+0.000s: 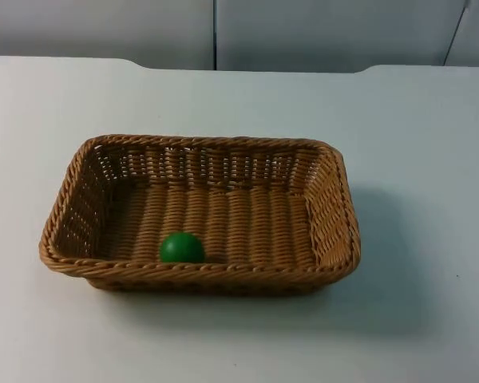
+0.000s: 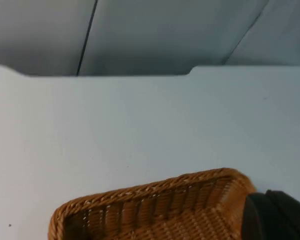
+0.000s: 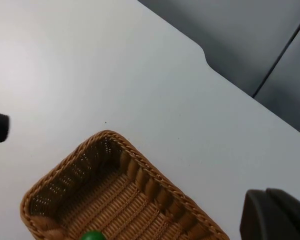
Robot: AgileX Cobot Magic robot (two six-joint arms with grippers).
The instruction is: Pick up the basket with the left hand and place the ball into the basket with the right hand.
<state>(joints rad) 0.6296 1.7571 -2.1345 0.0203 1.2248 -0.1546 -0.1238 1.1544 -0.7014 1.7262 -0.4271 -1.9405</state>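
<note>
Top view: white table (image 1: 431, 159) meets grey partition wall (image 1: 104, 32).

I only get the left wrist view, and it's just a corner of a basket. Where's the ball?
Observer: The green ball lies inside the basket, against the long wall nearest the top camera.
Operator: Is it alone in there?
Observer: Yes, the ball is the only thing inside.
Operator: What shape is the whole basket?
Observer: Rectangular, with its long sides running across the white table in the top view.
</note>
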